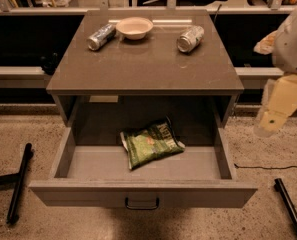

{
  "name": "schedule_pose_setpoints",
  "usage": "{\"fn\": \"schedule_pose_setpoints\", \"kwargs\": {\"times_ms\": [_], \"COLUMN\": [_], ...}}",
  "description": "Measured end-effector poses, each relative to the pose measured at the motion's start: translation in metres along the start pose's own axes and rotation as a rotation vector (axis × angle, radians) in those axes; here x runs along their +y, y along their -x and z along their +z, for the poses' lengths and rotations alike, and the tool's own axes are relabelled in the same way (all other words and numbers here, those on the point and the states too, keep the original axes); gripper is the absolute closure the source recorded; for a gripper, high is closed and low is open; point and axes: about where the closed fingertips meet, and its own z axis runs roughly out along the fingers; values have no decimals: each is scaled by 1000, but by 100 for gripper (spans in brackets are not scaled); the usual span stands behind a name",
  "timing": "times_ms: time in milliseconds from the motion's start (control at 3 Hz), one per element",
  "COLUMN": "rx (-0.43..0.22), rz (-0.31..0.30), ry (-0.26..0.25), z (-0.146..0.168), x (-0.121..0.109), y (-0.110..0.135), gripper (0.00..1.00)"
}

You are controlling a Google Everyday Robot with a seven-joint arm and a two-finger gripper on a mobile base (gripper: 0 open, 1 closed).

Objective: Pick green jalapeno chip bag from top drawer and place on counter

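Tool (pixel 277 110) at right edge of frame, pale cream, hanging below a white arm segment (pixel 294 39). It is off to the right of the cabinet, beside the open drawer's right wall and above the floor, touching nothing that shows. Released or clenched: released. Nothing visibly held.

Top drawer (pixel 143 193) is pulled fully out toward the camera, front panel nearest, small dark handle (pixel 142 203) at its centre. Green jalapeno chip bag (pixel 150 144) lies flat on the drawer floor, about mid-width, toward the back half, rotated so its long side runs diagonally. Upper right corner of the bag points into the shadow under the cabinet top. Bag is clear of both side walls and well apart from the tool. Light print visible on its face, pale edge along the left side.

Surface (pixel 143 66) above the drawer is grey-brown, slightly glossy. Three things sit along its far edge: left silver can (pixel 101 36) on its side, angled; pale bowl (pixel 134 27) upright just right of it, close but contact unclear; right silver can (pixel 190 38) on its side, apart from the bowl. Near half of the surface is bare.

Small pale label (pixel 104 99) inside the cabinet opening, upper left. Speckled floor (pixel 268 204) around the cabinet. Black bar (pixel 19 184) on the floor at left, another black bar (pixel 290 209) at lower right, thin dark cable (pixel 268 166) on the floor at right.
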Motion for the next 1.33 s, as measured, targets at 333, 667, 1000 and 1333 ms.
{"fn": "schedule_pose_setpoints", "kwargs": {"times_ms": [333, 667, 1000, 1333], "rx": [-48, -156, -241, -232], "rz": [-41, -81, -89, -97], "ry": [52, 157, 250, 255], "z": [48, 132, 186, 194], "x": [5, 18, 29, 28], "y": [16, 44, 64, 65], "gripper": [0, 0, 0, 0]}}
